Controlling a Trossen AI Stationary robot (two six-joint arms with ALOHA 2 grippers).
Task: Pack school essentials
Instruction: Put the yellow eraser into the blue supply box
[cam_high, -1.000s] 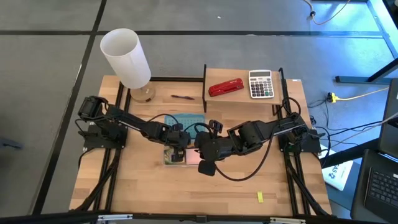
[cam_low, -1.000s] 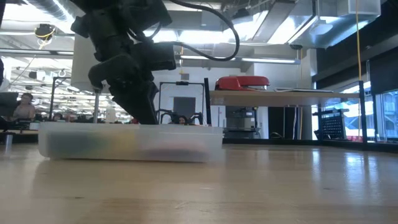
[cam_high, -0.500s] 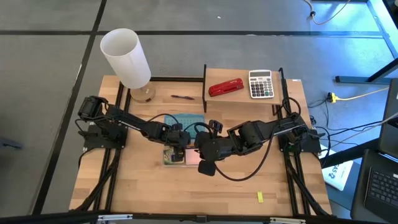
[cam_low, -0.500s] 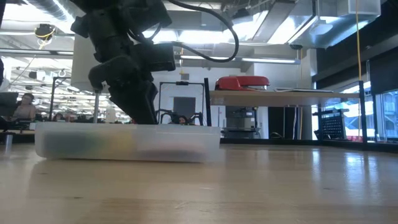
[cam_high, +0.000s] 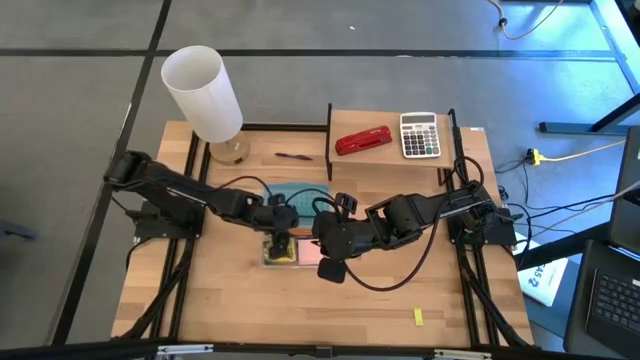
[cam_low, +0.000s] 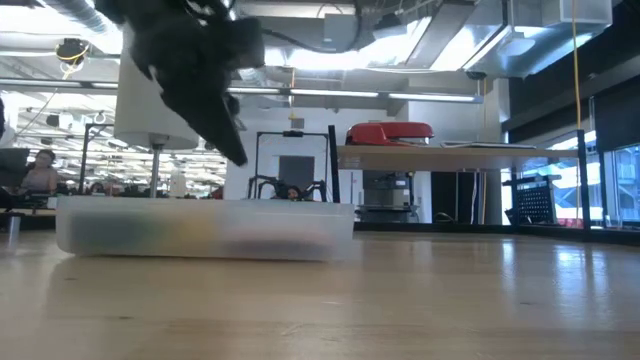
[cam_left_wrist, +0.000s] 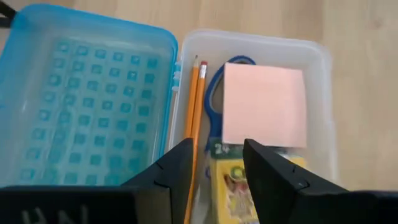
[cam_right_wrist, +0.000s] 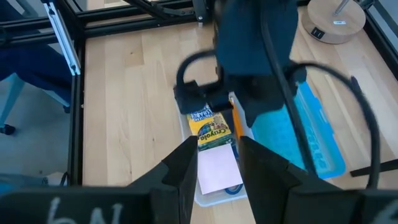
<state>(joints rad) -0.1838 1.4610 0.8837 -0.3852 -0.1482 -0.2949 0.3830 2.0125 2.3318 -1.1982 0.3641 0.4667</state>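
Note:
A clear plastic box (cam_left_wrist: 317, 93) lies mid-table with its blue lid (cam_left_wrist: 87, 106) swung open beside it. Inside lie the green-yellow crayon box (cam_left_wrist: 233, 180), two orange pencils (cam_left_wrist: 196, 106), blue-handled scissors (cam_left_wrist: 214, 93) and a pink sticky-note pad (cam_left_wrist: 264, 106) resting on top of the scissors. My left gripper (cam_left_wrist: 217, 149) hangs open above the crayon box, holding nothing. My right gripper (cam_right_wrist: 216, 146) is open too, hovering higher at the box's right side. A thin dark-red pen (cam_high: 293, 156) lies on the table beyond the lid, and a tiny yellow block (cam_high: 419, 317) lies near the front right.
A raised wooden shelf (cam_high: 400, 160) at the far right carries a red stapler (cam_high: 362, 141) and a grey calculator (cam_high: 420, 135). A lamp with a white shade (cam_high: 203, 92) stands at the far left corner. Bare wood lies in front of the box.
My left gripper has risen out of the clear box and drawn back a little toward the table's left edge. The crayon box, partly hidden under it, still lies in the box. My right gripper has kept still.

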